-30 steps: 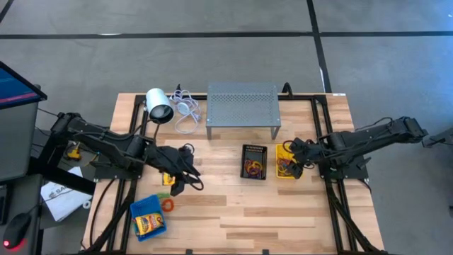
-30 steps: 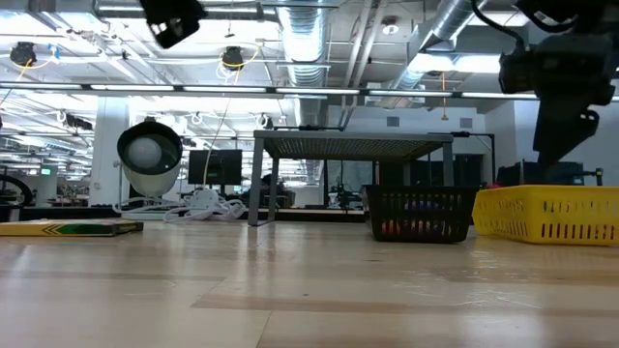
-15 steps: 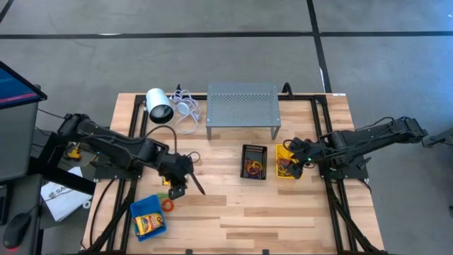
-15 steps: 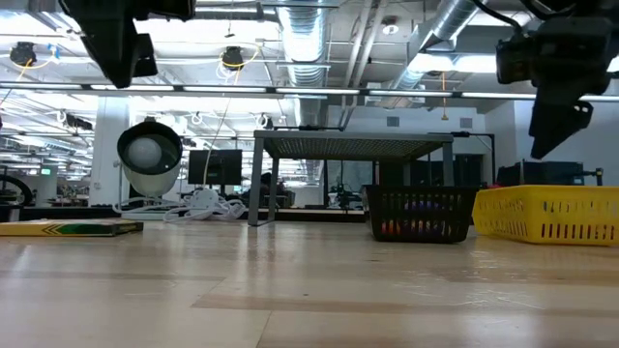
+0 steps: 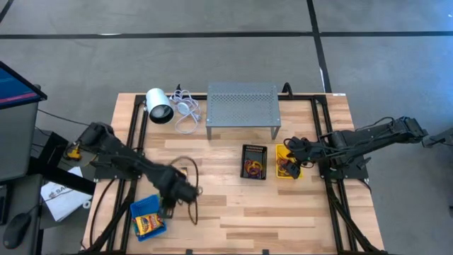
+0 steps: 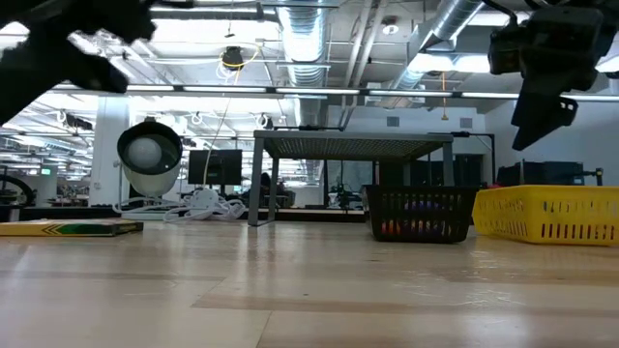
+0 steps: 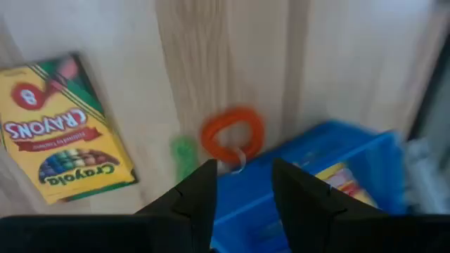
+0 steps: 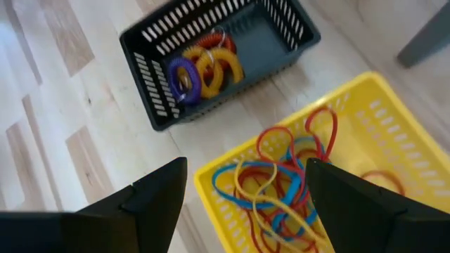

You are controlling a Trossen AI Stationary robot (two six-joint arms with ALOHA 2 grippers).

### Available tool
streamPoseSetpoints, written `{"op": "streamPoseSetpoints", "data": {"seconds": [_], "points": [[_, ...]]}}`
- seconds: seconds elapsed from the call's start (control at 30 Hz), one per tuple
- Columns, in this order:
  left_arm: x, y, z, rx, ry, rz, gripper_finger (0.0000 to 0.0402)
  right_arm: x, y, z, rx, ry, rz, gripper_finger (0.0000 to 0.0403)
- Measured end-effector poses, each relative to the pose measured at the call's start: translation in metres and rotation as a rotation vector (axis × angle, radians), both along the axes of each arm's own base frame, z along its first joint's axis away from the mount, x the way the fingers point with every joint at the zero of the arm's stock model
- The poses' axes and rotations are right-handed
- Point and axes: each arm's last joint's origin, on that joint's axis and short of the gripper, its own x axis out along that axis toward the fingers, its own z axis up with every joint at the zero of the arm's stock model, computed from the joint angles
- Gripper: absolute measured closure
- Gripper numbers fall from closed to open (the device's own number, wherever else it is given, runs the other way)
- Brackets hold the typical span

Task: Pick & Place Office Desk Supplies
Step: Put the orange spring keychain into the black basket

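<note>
An orange loop [image 7: 233, 133] lies on the wood beside a small green piece [image 7: 184, 156], next to the blue bin [image 7: 337, 169]. That bin [image 5: 147, 216] has one crayon box in it. A second crayon box [image 7: 60, 130] lies flat on the table. My left gripper [image 7: 242, 197] hangs open above the loop, pointing down, nothing between its fingers. My right gripper [image 8: 246, 204] is open above the yellow bin [image 8: 337, 140] of rubber bands [image 8: 281, 176]. The black bin [image 8: 218, 49] holds coiled loops.
A white cylinder with a cable [image 5: 159, 106] and a grey perforated stand [image 5: 242, 106] are at the far side. The black bin [image 5: 253, 161] and yellow bin [image 5: 285, 164] sit right of centre. Bare wood [image 5: 248, 219] lies near the front edge.
My left gripper has gone down and toward the table's near edge. It has tipped from slanting forward to pointing almost straight down over the orange loop beside the blue bin. Nothing on the table has moved.
</note>
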Motion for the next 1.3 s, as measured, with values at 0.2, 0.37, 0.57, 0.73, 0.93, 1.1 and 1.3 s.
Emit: {"op": "streamPoseSetpoints", "data": {"seconds": [0.2,0.37,0.57,0.73,0.93,1.1,1.3], "points": [[-0.002,-0.016,-0.023,0.119,0.041,-0.168,0.0270,0.001,0.000,0.001,-0.022,-0.010,0.006,0.0117],[-0.003,-0.023,-0.031,0.173,0.027,-0.279,0.0270,0.000,0.003,0.001,-0.021,-0.011,0.022,0.0117],[-0.001,-0.030,-0.032,0.158,-0.036,-0.345,0.0270,0.000,0.008,0.001,-0.016,-0.017,0.052,0.0117],[-0.002,-0.034,-0.034,0.146,-0.066,-0.379,0.0270,0.001,0.013,0.003,-0.007,-0.051,0.074,0.0117],[-0.013,-0.034,-0.045,0.165,-0.024,-0.404,0.0270,0.001,0.016,0.003,-0.003,-0.059,0.091,0.0117],[-0.013,-0.033,-0.049,0.159,-0.035,-0.410,0.0270,0.001,0.018,0.003,0.011,-0.060,0.083,0.0117],[-0.015,-0.031,-0.060,0.150,-0.054,-0.429,0.0270,0.001,0.018,0.004,0.020,-0.069,0.074,0.0117]]}}
